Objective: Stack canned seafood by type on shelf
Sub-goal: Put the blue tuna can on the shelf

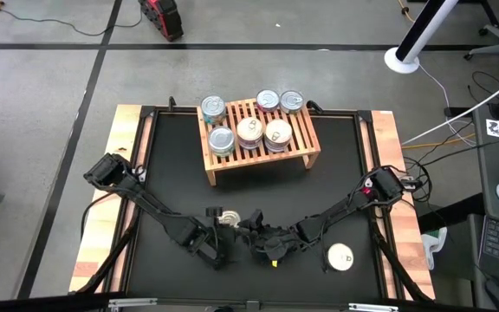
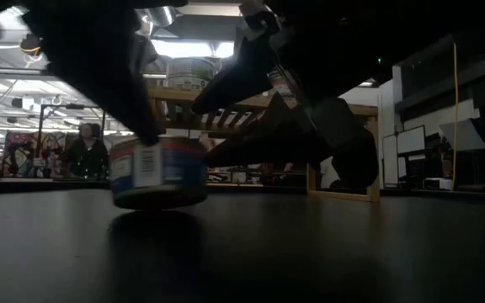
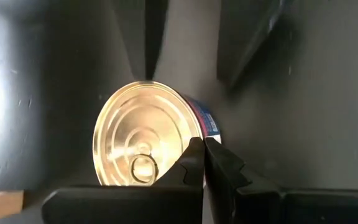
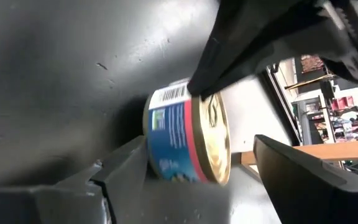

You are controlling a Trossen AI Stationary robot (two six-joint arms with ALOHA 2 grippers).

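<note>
Metal and rigid, the blue-labelled can (image 4: 185,137) near the table's middle is judged light but slick on its lid, so it is best taken across its short side wall. It is bracketed by the right gripper (image 4: 197,168), whose fingers stand spread wide on either side without pinching. The left gripper (image 3: 204,163) is clenched shut, holding the can by the lid's rim. Farther back, six cans are seen on the shelf (image 1: 312,152); one white-lidded can (image 1: 340,257) lies apart.
</note>
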